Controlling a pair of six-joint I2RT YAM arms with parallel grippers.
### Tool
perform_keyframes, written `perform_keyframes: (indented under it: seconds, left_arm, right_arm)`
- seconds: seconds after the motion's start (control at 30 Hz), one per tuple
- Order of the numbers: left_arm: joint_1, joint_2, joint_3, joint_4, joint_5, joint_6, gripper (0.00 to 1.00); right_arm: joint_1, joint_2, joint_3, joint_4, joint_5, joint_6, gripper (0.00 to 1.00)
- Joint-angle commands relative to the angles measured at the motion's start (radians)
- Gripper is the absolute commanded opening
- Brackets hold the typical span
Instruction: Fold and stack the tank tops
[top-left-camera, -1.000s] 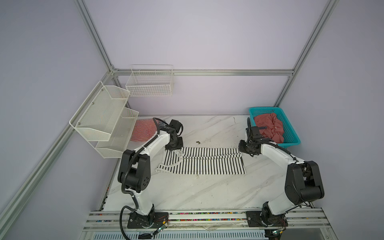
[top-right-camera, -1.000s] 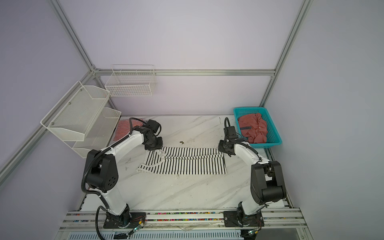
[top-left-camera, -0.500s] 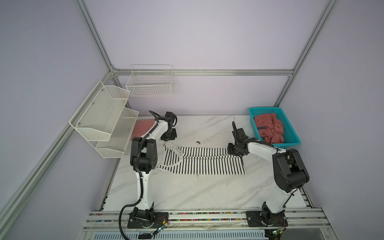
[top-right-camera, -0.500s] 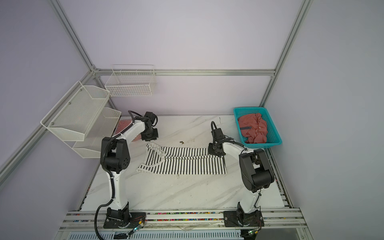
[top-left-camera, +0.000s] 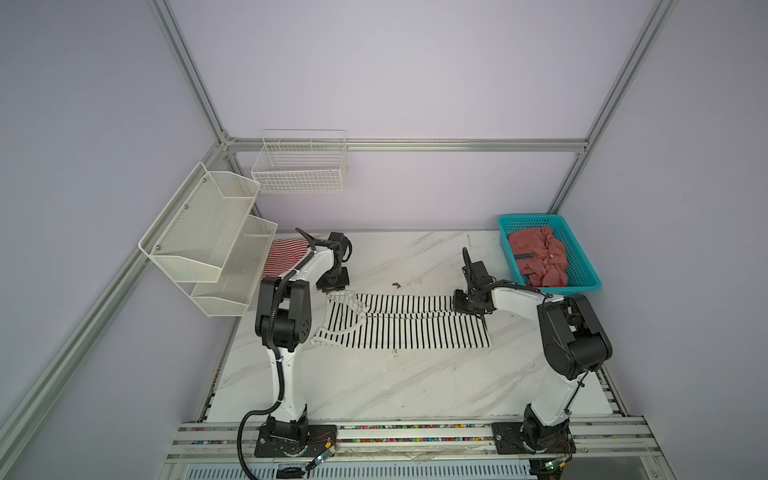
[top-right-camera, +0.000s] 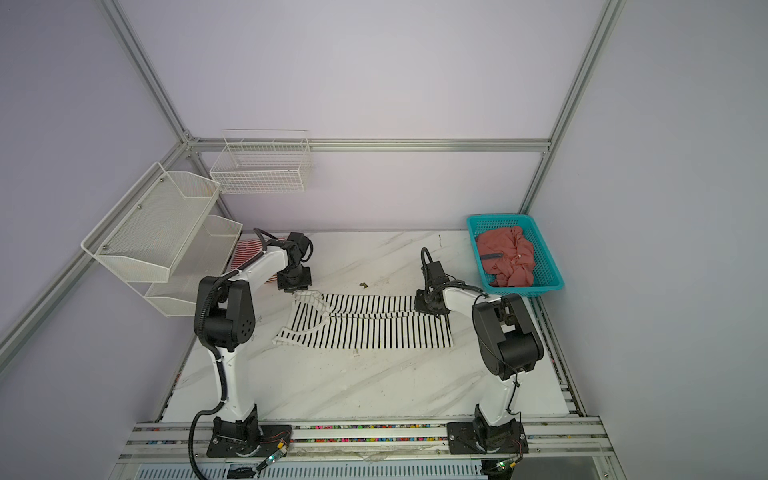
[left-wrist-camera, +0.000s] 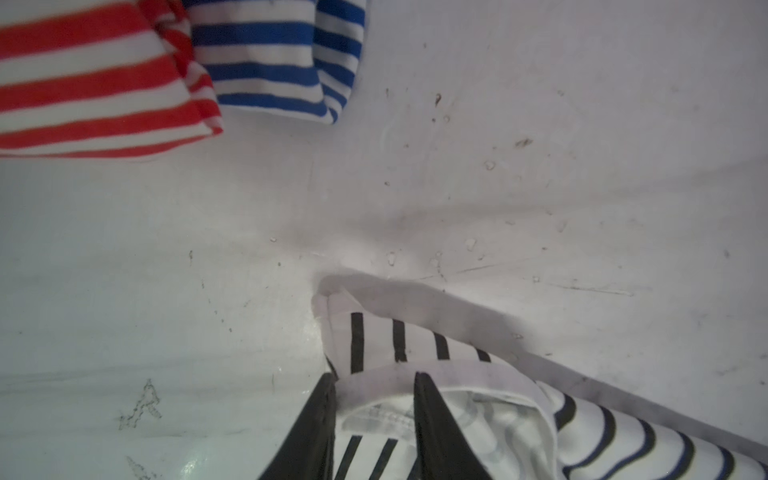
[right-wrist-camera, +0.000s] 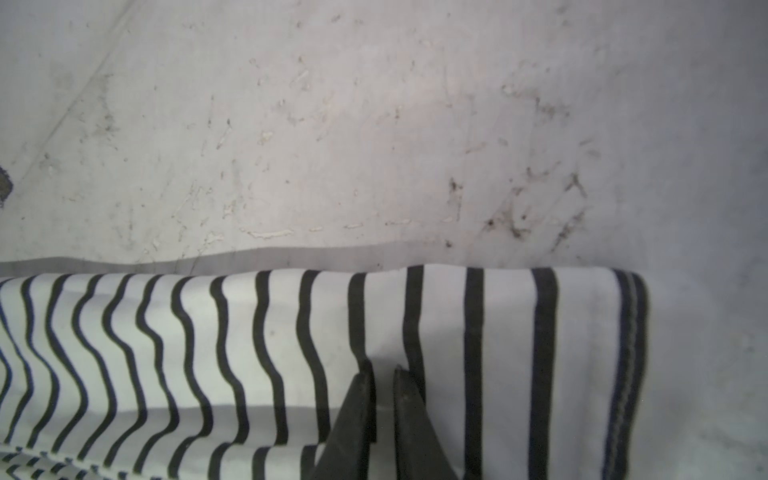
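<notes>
So far, the red-white top left of mid-frame and the navy-white top look folded, the salmon top sits in the basket at right, and the black-striped top lies centre, left gripper part open above its strap, right gripper seemingly nipping its hem.

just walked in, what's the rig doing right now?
Both arms are working the black-and-white striped tank top, spread on the marble table. The left gripper is part open above its strap end and the right gripper pinches its far edge near the hem, ready for a fold. A red-white striped top and a blue-white striped top lie folded together at the far left. A salmon-red top sits crumpled in the turquoise basket.
</notes>
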Motion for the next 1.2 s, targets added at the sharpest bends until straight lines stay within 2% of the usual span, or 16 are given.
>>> perform_keyframes:
  seconds: [0.0, 0.3, 0.57, 0.73, 0.93, 1.17]
  left_arm:
    - [0.010, -0.055, -0.067, 0.026, -0.021, -0.007, 0.32]
    - [0.039, -0.070, -0.170, 0.054, -0.057, -0.018, 0.32]
    - [0.067, -0.058, -0.172, 0.058, -0.080, -0.019, 0.31]
    - [0.064, -0.085, -0.139, 0.052, -0.017, -0.033, 0.29]
    - [-0.040, -0.171, -0.094, 0.052, 0.020, -0.036, 0.29]
    - [-0.169, -0.213, -0.061, 0.060, 0.068, -0.059, 0.30]
  right_arm:
    - [0.003, 0.033, -0.054, -0.025, 0.009, 0.014, 0.16]
    - [0.002, 0.026, -0.116, -0.032, 0.038, 0.031, 0.16]
    - [-0.002, -0.002, -0.173, -0.044, 0.080, 0.058, 0.16]
    - [-0.002, -0.031, -0.162, -0.067, 0.081, 0.037, 0.19]
    - [-0.001, -0.113, -0.076, -0.113, 0.041, 0.015, 0.27]
    - [-0.001, -0.158, 0.022, -0.149, 0.016, -0.039, 0.29]
